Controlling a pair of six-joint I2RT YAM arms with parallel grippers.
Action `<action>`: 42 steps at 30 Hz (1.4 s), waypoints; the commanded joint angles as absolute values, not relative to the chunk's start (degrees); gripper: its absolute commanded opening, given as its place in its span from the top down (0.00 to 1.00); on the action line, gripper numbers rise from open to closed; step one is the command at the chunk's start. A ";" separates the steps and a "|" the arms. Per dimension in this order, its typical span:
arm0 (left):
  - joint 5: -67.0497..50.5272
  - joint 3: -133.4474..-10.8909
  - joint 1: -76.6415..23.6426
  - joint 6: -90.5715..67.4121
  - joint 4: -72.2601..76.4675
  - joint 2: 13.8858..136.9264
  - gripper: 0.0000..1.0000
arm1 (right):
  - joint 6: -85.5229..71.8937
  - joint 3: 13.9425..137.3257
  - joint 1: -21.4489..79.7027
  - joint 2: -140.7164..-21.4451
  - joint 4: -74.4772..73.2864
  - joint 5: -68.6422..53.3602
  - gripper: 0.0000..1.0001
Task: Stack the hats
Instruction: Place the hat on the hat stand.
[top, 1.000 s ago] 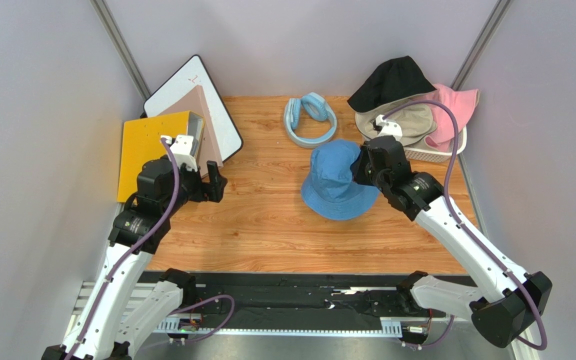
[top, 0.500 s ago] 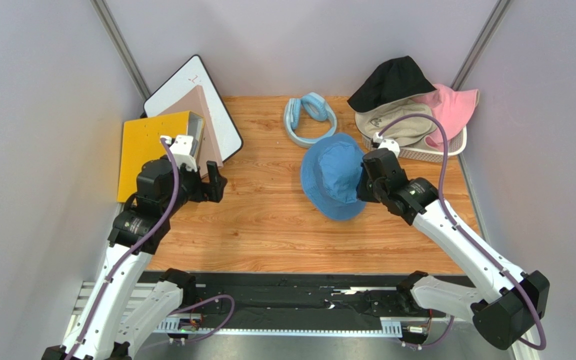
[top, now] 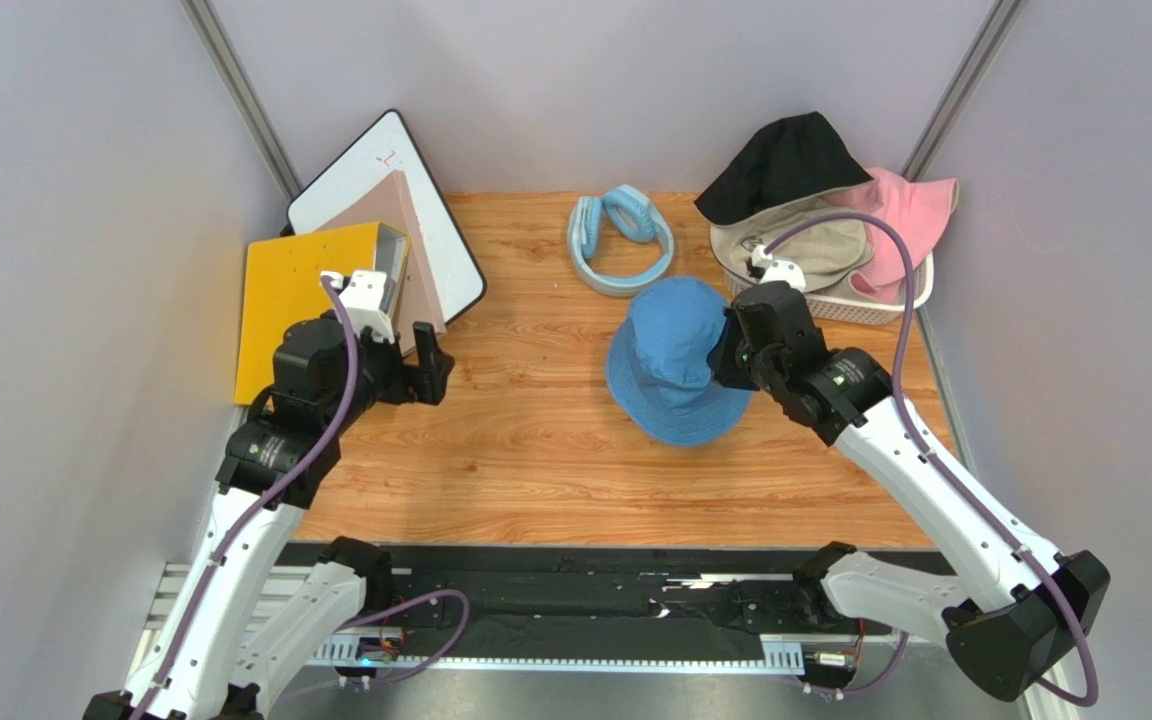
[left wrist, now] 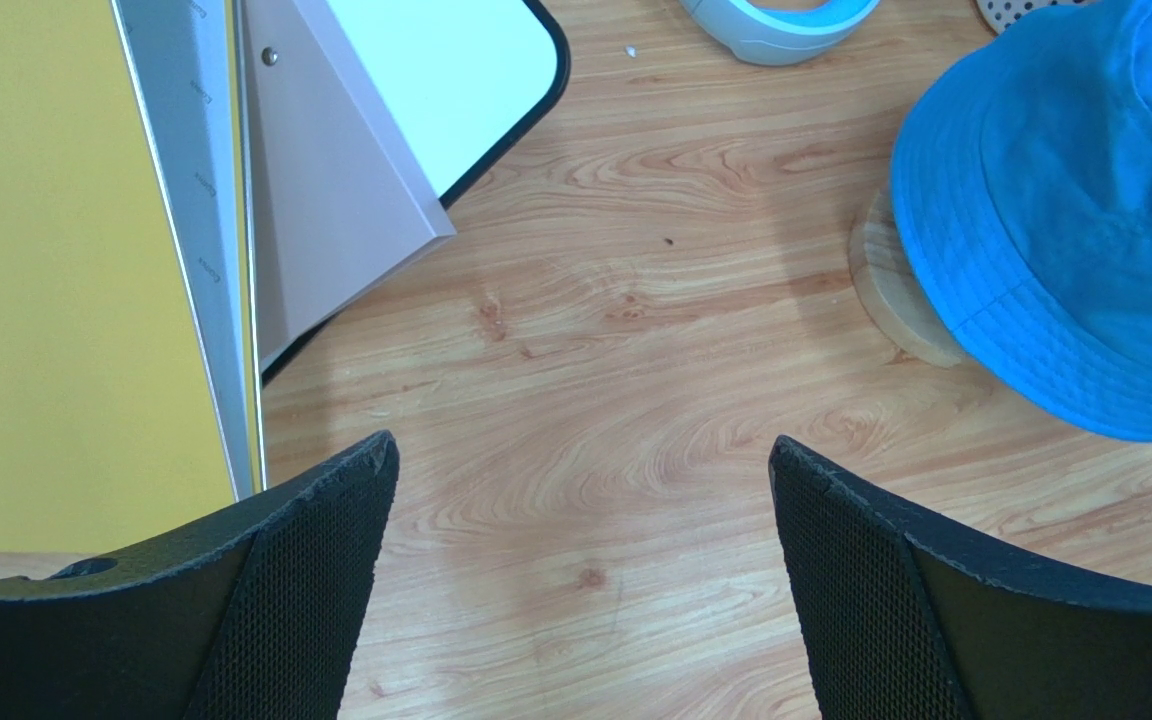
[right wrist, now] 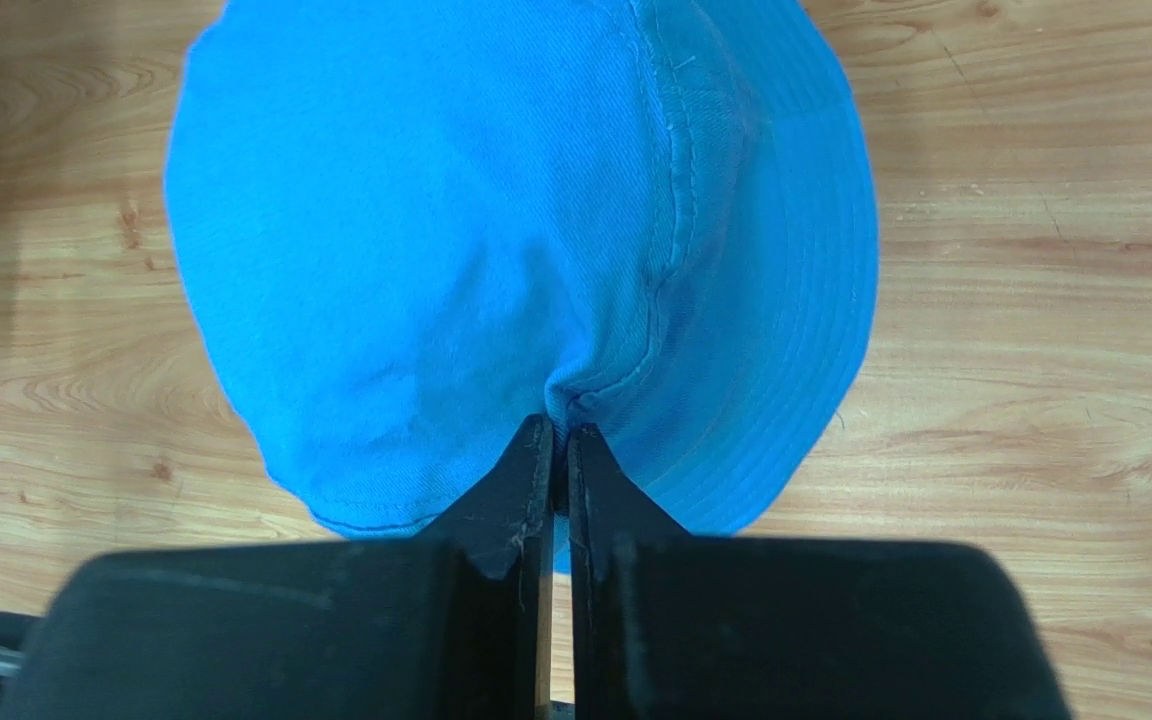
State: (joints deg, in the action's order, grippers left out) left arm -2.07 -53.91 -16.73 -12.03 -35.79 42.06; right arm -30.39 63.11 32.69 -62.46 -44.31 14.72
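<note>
My right gripper (top: pixel 720 360) is shut on a fold of the blue bucket hat (top: pixel 668 363), pinching it at the seam between crown and brim (right wrist: pixel 561 426). The hat covers the wooden stand, whose base (left wrist: pixel 898 293) shows under its brim in the left wrist view. A black hat (top: pixel 781 162), a beige hat (top: pixel 815 243) and a pink hat (top: pixel 898 218) lie piled in the white basket (top: pixel 856 311) at the back right. My left gripper (left wrist: pixel 582 495) is open and empty above bare wood on the left.
A light blue padded ring (top: pixel 620 236) lies at the back centre. A yellow board (top: pixel 291 296), a whiteboard (top: pixel 387 188) and a brown folder (top: pixel 405 240) lean at the back left. Grey walls close in both sides.
My right gripper turned the blue hat a little and then back; the hat sits almost as it did at first on the stand. The left arm has not moved.
</note>
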 commanded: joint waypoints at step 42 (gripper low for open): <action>-0.44 -54.32 -16.79 -11.43 -36.04 41.40 0.01 | -21.36 83.31 15.75 -64.40 -51.24 18.12 0.15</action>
